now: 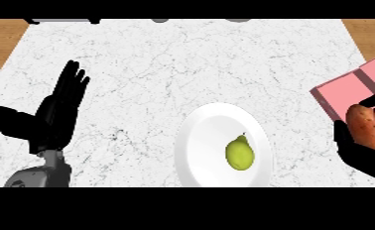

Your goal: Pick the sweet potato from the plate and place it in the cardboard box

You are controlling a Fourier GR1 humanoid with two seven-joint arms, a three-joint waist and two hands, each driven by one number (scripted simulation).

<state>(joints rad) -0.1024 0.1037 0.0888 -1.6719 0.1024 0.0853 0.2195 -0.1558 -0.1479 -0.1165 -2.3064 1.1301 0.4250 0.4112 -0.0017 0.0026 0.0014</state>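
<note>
At counter's right edge, sweet potato (362, 124) is held in right hand (353, 149), fingers curled round it, over pink box (344, 87). Judged stiff, fairly heavy, rough-skinned, not fragile; best gripped round thick middle. Left hand (62, 107) is rested spread near left edge. Pear (240, 153) is left on plate (212, 125).

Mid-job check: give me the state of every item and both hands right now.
Sweet potato: off the plate, held by right hand, over the box.
Right hand: curled round the sweet potato.
Left hand: open, resting at left.
Plate: holds a pear.
Box: pink, at right edge; inside not visible.
</note>
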